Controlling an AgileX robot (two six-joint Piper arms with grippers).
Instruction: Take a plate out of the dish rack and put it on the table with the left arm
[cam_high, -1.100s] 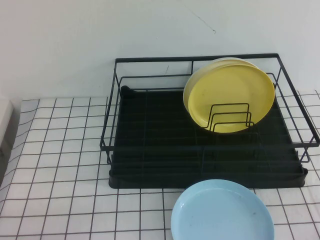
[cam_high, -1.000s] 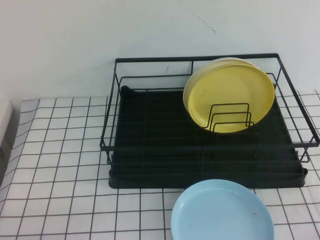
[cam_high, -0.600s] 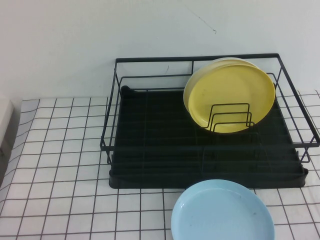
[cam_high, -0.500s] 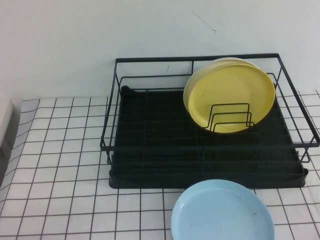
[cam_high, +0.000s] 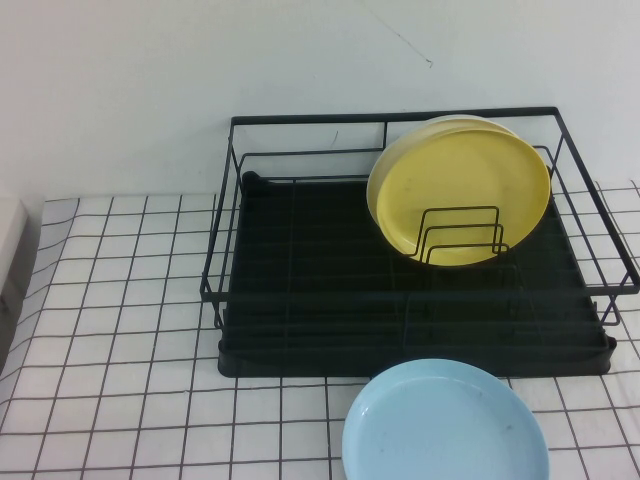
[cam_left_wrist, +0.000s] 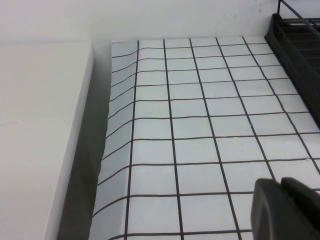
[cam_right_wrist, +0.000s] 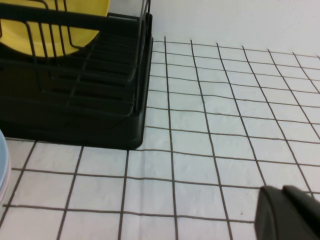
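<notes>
The yellow plate (cam_high: 458, 192) stands upright on edge in the back right of the black dish rack (cam_high: 300, 300), leaning behind small wire dividers (cam_high: 462, 236); part of it shows in the right wrist view (cam_right_wrist: 55, 27). Another pale plate edge shows just behind it. Neither arm shows in the high view. My left gripper (cam_left_wrist: 282, 185) is shut and empty, low over the gridded table (cam_left_wrist: 200, 125) left of the rack's corner (cam_left_wrist: 295, 40). My right gripper (cam_right_wrist: 285, 192) is shut and empty, over the table right of the rack (cam_right_wrist: 75, 100).
A light blue plate (cam_high: 445, 425) lies flat on the table in front of the rack; its edge shows in the right wrist view (cam_right_wrist: 4, 165). A white block (cam_left_wrist: 40, 130) borders the cloth's left edge. A white wall stands behind the rack.
</notes>
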